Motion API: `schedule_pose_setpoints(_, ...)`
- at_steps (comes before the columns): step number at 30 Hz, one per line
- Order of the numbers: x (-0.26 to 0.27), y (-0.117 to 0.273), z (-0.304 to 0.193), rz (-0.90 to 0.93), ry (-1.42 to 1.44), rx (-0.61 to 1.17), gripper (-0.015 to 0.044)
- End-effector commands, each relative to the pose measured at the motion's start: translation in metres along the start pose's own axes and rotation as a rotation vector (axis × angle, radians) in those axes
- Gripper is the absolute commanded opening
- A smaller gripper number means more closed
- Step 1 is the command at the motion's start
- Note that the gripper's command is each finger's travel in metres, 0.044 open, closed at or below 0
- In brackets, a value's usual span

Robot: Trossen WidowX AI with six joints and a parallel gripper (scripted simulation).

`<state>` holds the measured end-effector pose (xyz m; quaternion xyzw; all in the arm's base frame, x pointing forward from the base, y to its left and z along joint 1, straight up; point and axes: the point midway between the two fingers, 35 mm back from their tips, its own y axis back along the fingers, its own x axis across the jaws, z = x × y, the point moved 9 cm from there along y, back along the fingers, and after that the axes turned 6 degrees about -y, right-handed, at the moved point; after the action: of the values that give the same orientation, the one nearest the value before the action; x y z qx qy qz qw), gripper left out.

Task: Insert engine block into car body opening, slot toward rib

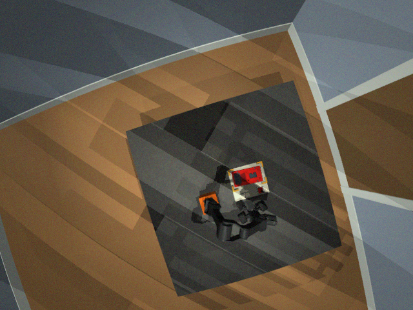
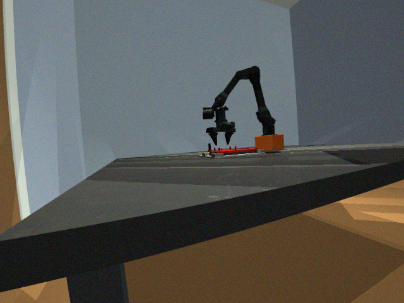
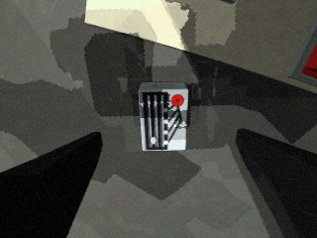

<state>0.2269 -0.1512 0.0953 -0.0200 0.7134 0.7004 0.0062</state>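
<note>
The engine block (image 3: pixel 164 119), a small pale block with dark slots along its left side and a red round spot at its upper right, lies on the table in the wrist view. My gripper (image 2: pixel 221 144) (image 3: pixel 168 136) is open and empty, pointing down above the block, with one finger to each side of it and wide gaps. The red car body (image 1: pixel 246 176) (image 2: pixel 235 150) lies on the white board; only its corner (image 3: pixel 311 66) shows in the wrist view. Its dark opening (image 1: pixel 252 174) shows in the top view. The arm seems to hide the block there.
The white board (image 1: pixel 238 196) (image 3: pixel 131 12) has yellow corner marks and lies just beyond the block. A small dark red part (image 1: pixel 260 190) is on it. A thin black upright (image 2: pixel 209 147) stands at the car's left end. The orange arm base (image 1: pixel 201 199) (image 2: pixel 269 142) is beside the board.
</note>
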Motion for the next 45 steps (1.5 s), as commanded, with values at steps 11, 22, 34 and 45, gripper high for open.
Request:
schedule_pose_setpoints(11, 0.002, -0.024, 0.001, 0.013, -0.005, -0.002, 0.044)
schedule_pose_setpoints(22, 0.002, -0.029, 0.001, 0.013, -0.005, -0.002, 0.0282)
schedule_pose_setpoints(34, 0.002, -0.029, 0.001, 0.013, -0.005, -0.002, 0.0124)
schedule_pose_setpoints(45, -0.001, -0.008, -0.001, 0.013, -0.005, -0.002, 0.0)
